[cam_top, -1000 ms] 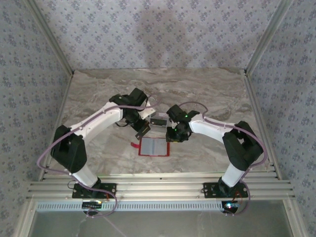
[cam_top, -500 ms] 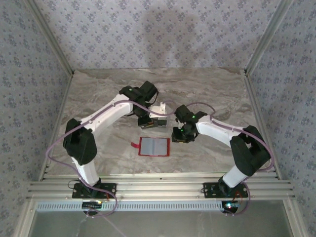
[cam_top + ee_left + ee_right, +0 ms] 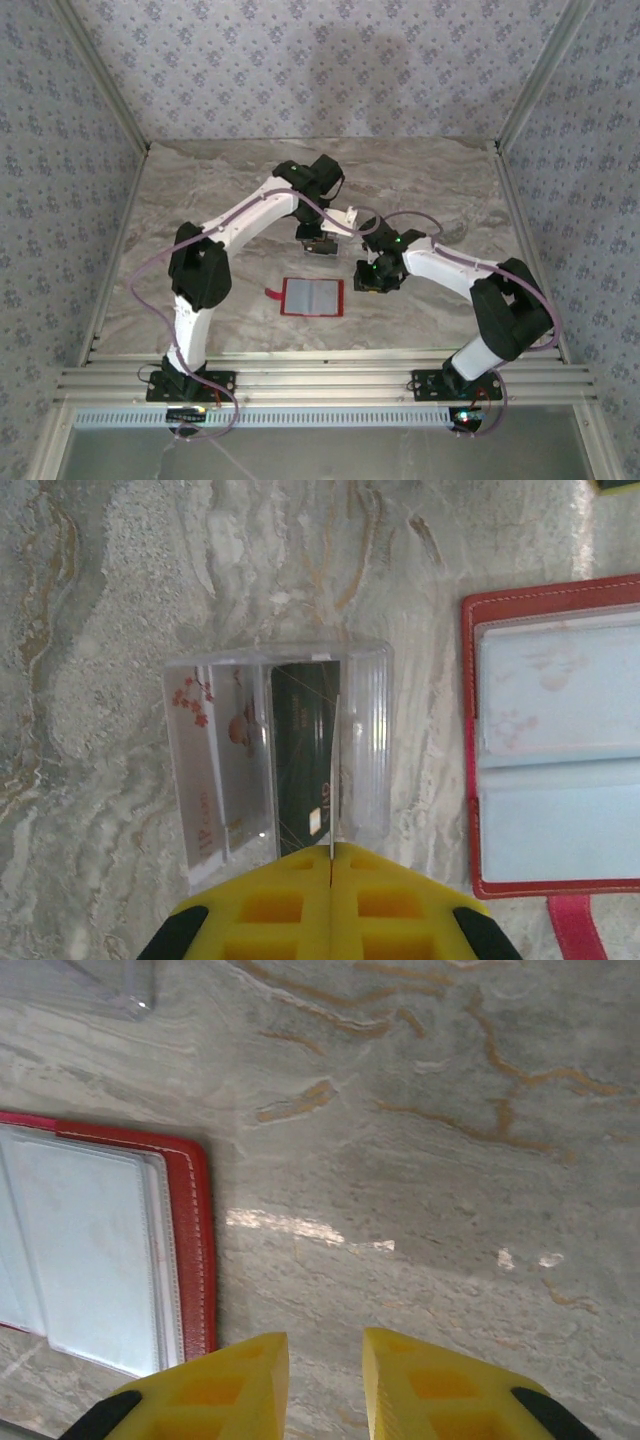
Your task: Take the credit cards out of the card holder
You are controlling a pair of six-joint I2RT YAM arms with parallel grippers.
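Pinching with its yellow fingers pressed together, the left gripper (image 3: 330, 852) holds a thin card over a clear plastic box. Other credit cards (image 3: 300, 770) sit inside this box: a dark green one beside a white one printed with blossoms. They are out of the card holder (image 3: 468, 740) and just beyond its far edge in the top view. The card holder (image 3: 312, 297) lies open and flat on the marble table (image 3: 200, 190), pale window panels upward and its red strap tab (image 3: 272, 294) at its left edge. The right gripper (image 3: 325, 1345) hovers close off the holder's right side, its jaws a narrow gap apart with nothing between them. The right wrist view shows the holder's red corner (image 3: 195, 1250) and bare marble (image 3: 450, 1160) under those fingers.
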